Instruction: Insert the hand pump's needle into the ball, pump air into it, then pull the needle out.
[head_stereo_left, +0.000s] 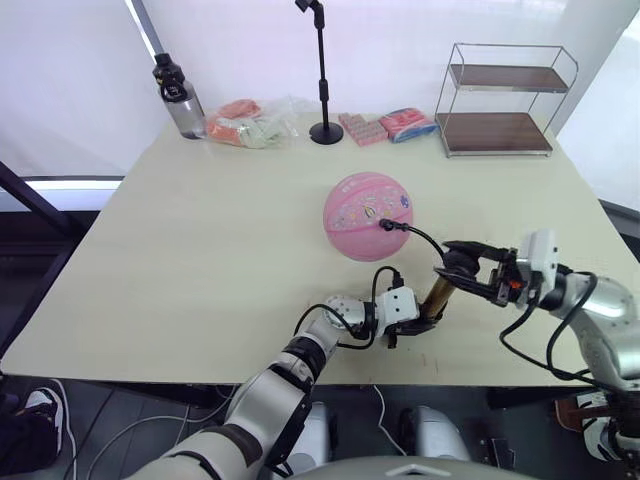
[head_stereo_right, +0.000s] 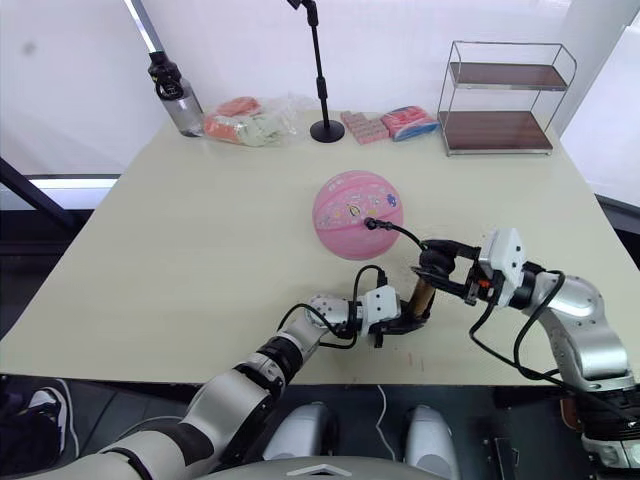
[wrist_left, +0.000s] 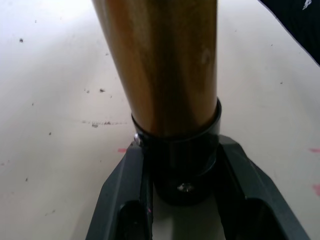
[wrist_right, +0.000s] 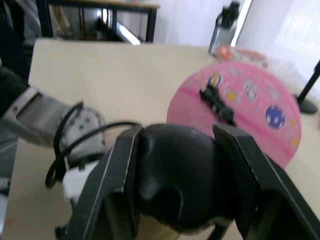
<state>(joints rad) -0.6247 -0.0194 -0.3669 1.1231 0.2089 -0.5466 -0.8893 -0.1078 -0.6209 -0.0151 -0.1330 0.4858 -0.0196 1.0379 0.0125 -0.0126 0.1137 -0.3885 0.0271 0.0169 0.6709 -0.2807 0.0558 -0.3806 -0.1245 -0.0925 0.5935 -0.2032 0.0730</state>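
Left eye view: your left gripper (wrist_left: 182, 175) clamps hand pump (head_stereo_left: 436, 295) base; right gripper (wrist_right: 175, 185) grips its T-handle; needle (head_stereo_left: 386, 225) sits in ball (head_stereo_left: 367, 215).

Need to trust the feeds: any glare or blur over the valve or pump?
Left eye view: ball and hose fitting sharp, windows behind bright. Left wrist view: hand pump barrel soft, with sheen. Right wrist view: T-handle and ball blurred.

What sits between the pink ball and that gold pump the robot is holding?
Only the pump's thin black hose, arching from the ball to the hand pump; beneath it, bare table. The left eye view shows it.
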